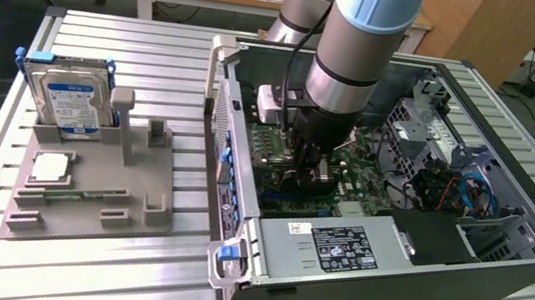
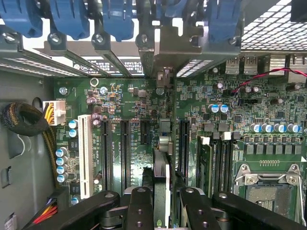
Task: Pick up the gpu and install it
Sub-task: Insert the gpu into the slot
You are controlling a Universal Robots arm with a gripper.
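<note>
My gripper (image 1: 310, 170) is down inside the open computer case (image 1: 223, 274), just over the green motherboard (image 1: 361, 183). In the wrist view the gpu (image 2: 163, 143) appears edge-on as a thin slab between the fingers (image 2: 140, 206), and the gripper (image 2: 165, 191) is shut on it. The card stands upright among the black expansion slots (image 2: 125, 148), with its far end reaching the metal bracket (image 2: 163, 48) at the case's rear wall. I cannot tell whether its lower edge is in a slot.
A grey fixture tray (image 1: 129, 183) at the exterior view's left holds a silver hard drive (image 1: 72, 103), a square chip (image 1: 50, 168) and a small memory stick (image 1: 72, 196). The power supply (image 1: 338, 249), drive cage (image 1: 440, 139), blue slot latches (image 2: 115, 19) and cables (image 2: 21, 120) crowd the case.
</note>
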